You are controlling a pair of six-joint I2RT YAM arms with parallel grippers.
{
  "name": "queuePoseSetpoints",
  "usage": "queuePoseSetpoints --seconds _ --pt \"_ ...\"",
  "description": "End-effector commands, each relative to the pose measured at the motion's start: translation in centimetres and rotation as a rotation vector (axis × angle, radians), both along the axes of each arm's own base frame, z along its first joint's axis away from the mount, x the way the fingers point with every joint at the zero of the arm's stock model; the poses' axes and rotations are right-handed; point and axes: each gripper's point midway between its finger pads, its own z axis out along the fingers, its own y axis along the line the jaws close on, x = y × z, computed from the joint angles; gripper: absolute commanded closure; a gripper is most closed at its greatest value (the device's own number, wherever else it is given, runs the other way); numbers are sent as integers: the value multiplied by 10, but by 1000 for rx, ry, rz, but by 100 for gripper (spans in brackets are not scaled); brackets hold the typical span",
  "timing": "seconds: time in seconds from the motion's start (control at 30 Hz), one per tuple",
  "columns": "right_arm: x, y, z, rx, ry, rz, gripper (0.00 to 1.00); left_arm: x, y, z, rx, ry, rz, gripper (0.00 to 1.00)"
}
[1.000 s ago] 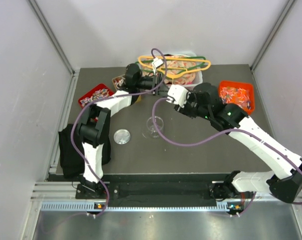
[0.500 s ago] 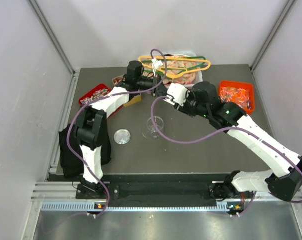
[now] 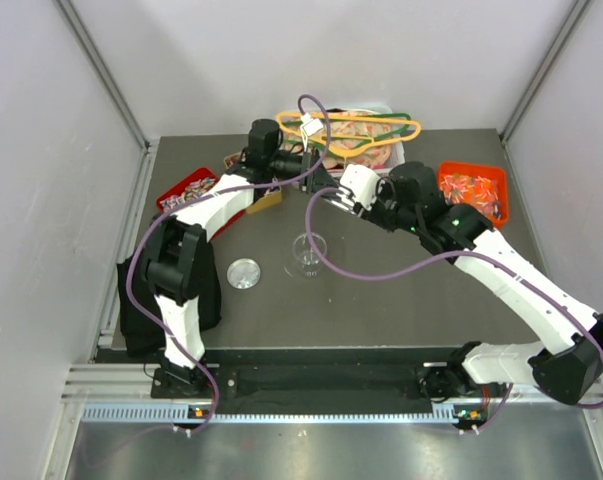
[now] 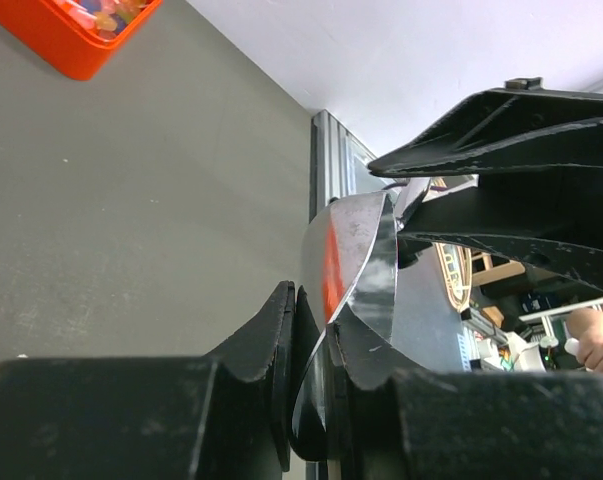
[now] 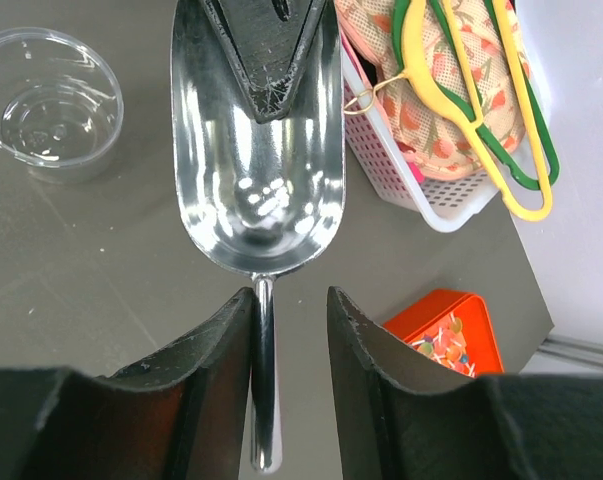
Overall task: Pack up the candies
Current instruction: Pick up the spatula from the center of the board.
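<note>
Left pincer [image 4: 316,315], its arm stretched toward twelve o'clock, is clamped on the rim of the one scoop [image 5: 256,190]; right pincer [image 5: 289,300] is spread astride its handle [image 5: 265,400]. Candies [image 3: 471,187] are heaped in two red trays [image 3: 471,165], at ten and two o'clock.

This is a robotics lab test cell rather than a home or shop. Plain white panel walls [image 3: 41,200] framed by bare aluminium struts [image 3: 103,75] box in a dark grey tabletop [image 3: 381,320]. Two white-and-black robot arms [image 3: 511,278] are bolted to a metal rail [image 3: 281,412] at its near edge, trailing loose purple cables [image 3: 371,288]. Tiny wrapped candies in mixed colours [image 3: 473,190] lie sorted in a red plastic tray [image 3: 471,166] like test props. Past the table edge, the left wrist view catches blurred workroom furniture [image 4: 486,275].
</note>
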Motion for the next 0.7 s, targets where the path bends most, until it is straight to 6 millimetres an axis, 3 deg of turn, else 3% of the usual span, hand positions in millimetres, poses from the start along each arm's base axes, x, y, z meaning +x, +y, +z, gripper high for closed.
queuePoseSetpoints --seconds 0.0,0.5,0.67 --pt "4 8 9 47 -25 25 65 -15 5 36 -61 -94 -42 100" --pt "4 16 -4 69 -3 50 80 -23 6 46 -113 -76 -88 100" --pt "1 18 6 94 -14 66 75 -23 6 46 -114 -65 -93 100"
